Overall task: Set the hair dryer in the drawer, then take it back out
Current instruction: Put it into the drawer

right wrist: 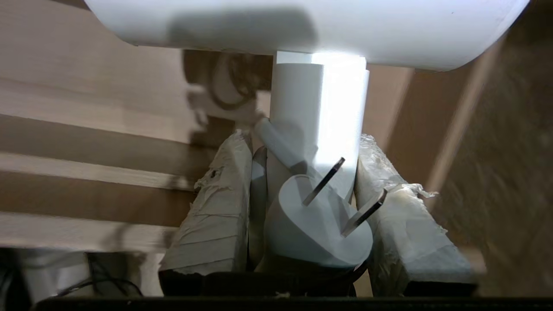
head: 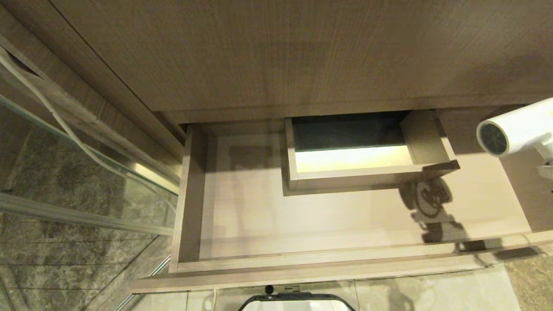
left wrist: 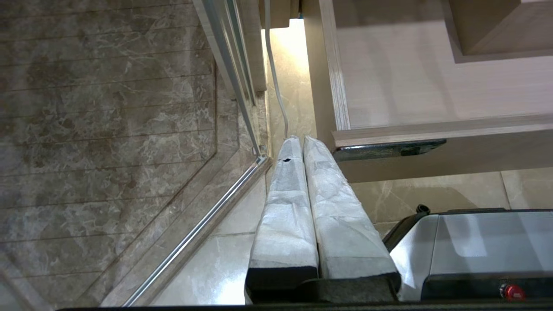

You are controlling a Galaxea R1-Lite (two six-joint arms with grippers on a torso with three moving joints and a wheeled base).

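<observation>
Plug (right wrist: 319, 224) between right hand's fingers (right wrist: 216, 216) shows only wrist-side.

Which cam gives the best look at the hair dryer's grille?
Head view: the hair dryer at the right edge, over the open drawer, turns its round grey grille toward the camera. Right wrist view shows only barrel underside, handle and plug between the right gripper fingers. Left wrist view shows none of it.

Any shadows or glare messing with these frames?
Head view: hair dryer casts a hard shadow on the drawer floor; the cutout glows bright. Right wrist view: the handle between the right gripper fingers is blown out. Left wrist view: left gripper evenly lit.
</observation>
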